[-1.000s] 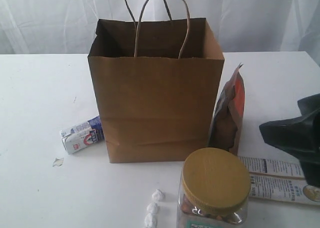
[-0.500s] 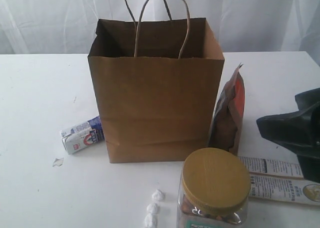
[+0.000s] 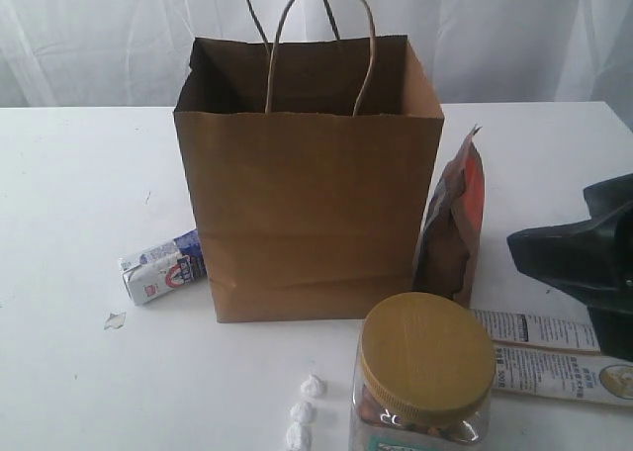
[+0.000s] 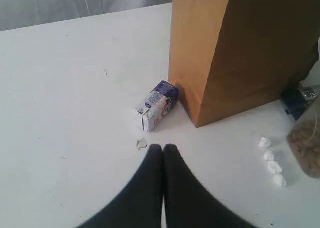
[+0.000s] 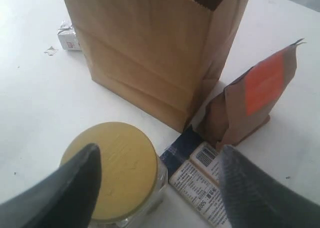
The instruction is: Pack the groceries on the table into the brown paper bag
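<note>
The brown paper bag stands open and upright mid-table. A small white-blue carton lies at its left foot. The brown-orange pouch stands against the bag's right side. In front are the gold-lidded clear jar and the flat long white-blue packet. My right gripper is open, hovering above the jar lid and the packet, holding nothing. My left gripper is shut and empty, a short way from the carton. The can and the bottle are out of view.
Four small white lumps lie on the table left of the jar. A little torn scrap sits just ahead of the left fingertips. A white curtain hangs behind the table.
In the exterior view my right gripper has barely moved. My left gripper has moved lower. Nothing on the table has moved.
</note>
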You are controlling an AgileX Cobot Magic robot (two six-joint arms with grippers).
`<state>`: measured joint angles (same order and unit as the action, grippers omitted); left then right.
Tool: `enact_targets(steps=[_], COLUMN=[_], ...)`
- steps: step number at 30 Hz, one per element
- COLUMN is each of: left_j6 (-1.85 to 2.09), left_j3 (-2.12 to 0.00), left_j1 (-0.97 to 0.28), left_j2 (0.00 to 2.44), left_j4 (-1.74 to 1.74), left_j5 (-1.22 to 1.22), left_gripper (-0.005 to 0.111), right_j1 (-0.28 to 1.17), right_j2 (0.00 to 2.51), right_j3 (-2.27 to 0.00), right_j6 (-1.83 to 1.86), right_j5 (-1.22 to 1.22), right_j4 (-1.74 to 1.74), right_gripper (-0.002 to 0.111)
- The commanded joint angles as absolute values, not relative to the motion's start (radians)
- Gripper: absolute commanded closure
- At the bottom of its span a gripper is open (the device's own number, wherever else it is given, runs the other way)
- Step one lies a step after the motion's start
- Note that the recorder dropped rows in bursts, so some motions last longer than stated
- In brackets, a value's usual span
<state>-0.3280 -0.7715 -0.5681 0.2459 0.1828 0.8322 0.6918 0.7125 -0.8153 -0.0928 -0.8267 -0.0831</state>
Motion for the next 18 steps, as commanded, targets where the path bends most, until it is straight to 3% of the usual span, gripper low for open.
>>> enact_targets(steps=[1, 10, 18], left_j6=[-0.337, -0.337, -0.337], left_j3=[-0.766, -0.748, -0.554], left_j1=[-0.571, -0.571, -0.571], left_j2=[0.238, 0.238, 0.166], left_j4=[0.188, 0.133, 0.204], left_j5=[0.838, 0.825, 0.626], left_gripper=[0.107, 0.107, 0.107], right_j1=[0.697, 0.697, 0.697], right_j2=[0.71, 0.71, 0.71], right_j3=[-0.815, -0.815, -0.815], right_j6=[-0.076, -0.067, -0.08], right_j5=[-0.809, -0.791, -0.791], right_j4=[-0.085, -0.085, -0.079], right_gripper=[0.046, 0.046, 0.046])
